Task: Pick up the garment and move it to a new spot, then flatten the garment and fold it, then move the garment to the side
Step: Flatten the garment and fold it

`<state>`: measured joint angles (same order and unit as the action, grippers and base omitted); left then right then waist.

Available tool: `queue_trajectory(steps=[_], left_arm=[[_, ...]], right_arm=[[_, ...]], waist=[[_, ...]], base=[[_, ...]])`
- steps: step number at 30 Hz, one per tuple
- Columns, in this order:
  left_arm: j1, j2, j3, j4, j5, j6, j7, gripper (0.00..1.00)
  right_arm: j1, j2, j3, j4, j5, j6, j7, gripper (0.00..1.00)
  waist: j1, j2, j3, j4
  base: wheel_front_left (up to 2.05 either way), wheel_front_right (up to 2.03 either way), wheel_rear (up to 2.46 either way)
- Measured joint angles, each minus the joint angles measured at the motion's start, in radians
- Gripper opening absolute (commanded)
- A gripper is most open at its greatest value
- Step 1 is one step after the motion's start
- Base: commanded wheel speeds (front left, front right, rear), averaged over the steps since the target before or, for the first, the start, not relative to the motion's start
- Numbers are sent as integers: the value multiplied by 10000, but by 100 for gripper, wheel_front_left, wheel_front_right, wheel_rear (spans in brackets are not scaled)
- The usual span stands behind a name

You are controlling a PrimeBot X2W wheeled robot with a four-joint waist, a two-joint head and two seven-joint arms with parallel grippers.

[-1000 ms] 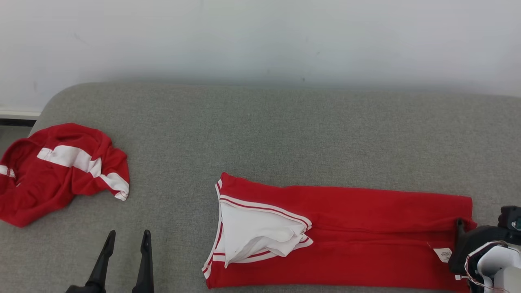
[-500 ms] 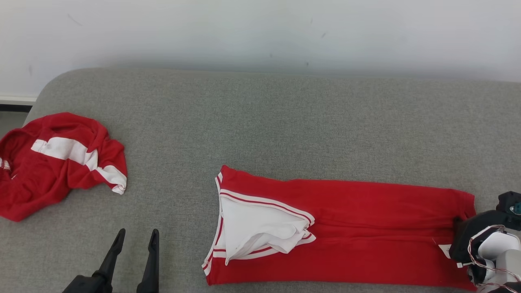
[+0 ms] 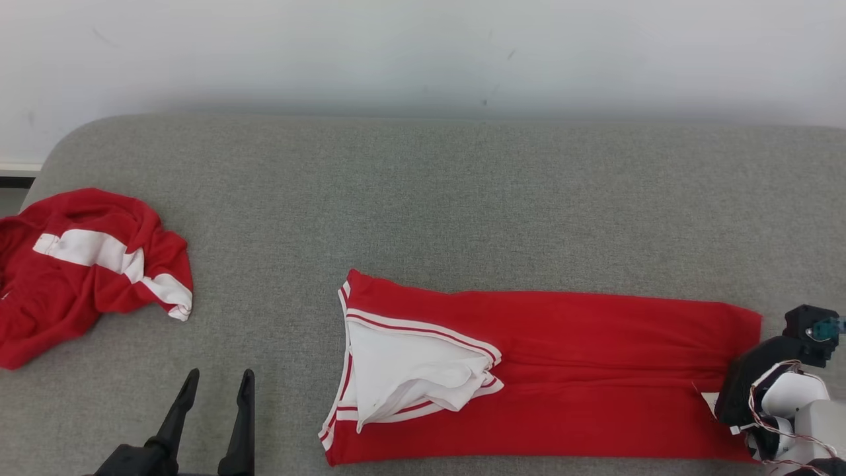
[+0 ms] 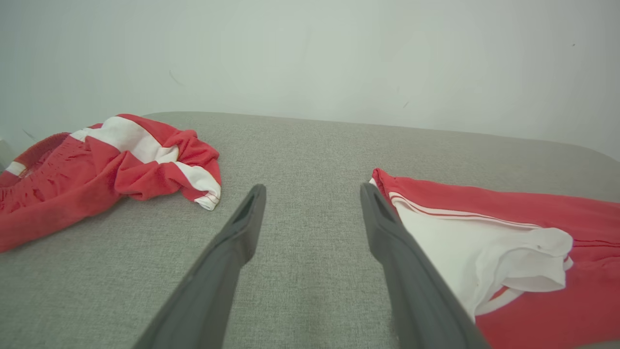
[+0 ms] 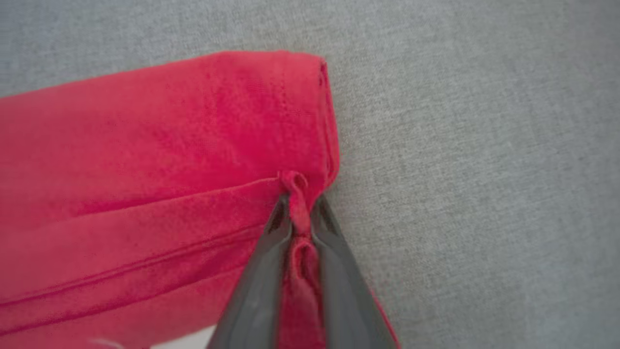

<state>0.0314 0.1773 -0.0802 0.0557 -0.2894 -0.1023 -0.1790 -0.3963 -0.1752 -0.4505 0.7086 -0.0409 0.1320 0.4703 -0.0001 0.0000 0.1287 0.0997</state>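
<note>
**Garment** point(image 3: 595, 370): red, with a white lining point(image 3: 403, 377) showing at one end. It lies on the grey padded worktop point(image 3: 423, 198), right of centre and near the front edge. It is already laid as a long flat band, with the white-trimmed end to the left and the hemmed end to the right.

**Right gripper** point(image 5: 299, 203): at the hemmed right end of the garment. Its jaws are drawn narrow onto a small pleat of red cloth that stands up between the fingers, beside the hem. The bite takes in a small amount of cloth.

**Left gripper** point(image 3: 219, 375): jaws wide, holding nothing. It hangs over bare worktop to the left of the garment's white-trimmed end, apart from it.

**Second garment** point(image 3: 79, 264): red with white bands, crumpled. It sits at the far left edge of the worktop, well apart from the band.

**Step in hand (judged):** securing the right end, likely so it can be carried over toward the left for a crosswise fold.

**Handling notes (judged):**
- Confirm that the pleat takes in every layer at the hem. A pinch on the top layer alone would peel the band open when lifted.
- Raise the end only enough to clear the cloth beneath it.
- Carry it straight along the band's length so the long edges stay matched.
- The left gripper could press down near the fold line to stop the band sliding on the worktop.
- The loose white lining may bunch, so lay the folded end over it gently.
</note>
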Motion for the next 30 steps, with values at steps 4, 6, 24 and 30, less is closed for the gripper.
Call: queue_trajectory(steps=[4, 6, 24, 30], left_arm=[[-59, 27, -54, -19, -12, 17, 50, 100], [-91, 40, -63, -42, -13, 50, 56, 100], [-79, 84, -182, -109, -117, 226, 42, 100], [-79, -50, -357, 119, -188, 224, -52, 100]], right_arm=[[-1, 86, 13, -184, 21, 10, 31, 0], [25, 92, -165, -290, -92, 12, -46, 0], [-236, -477, -2468, -2334, -2253, 2, -2176, 0], [178, 313, -1837, -3032, -1478, 0, -1601, 0]], waist=[[0, 1, 48, -37], [1, 1, 42, -34], [3, 3, 62, -284], [3, 2, -178, -248]], base=[[0, 0, 0], [0, 0, 0], [0, 0, 0], [0, 0, 0]])
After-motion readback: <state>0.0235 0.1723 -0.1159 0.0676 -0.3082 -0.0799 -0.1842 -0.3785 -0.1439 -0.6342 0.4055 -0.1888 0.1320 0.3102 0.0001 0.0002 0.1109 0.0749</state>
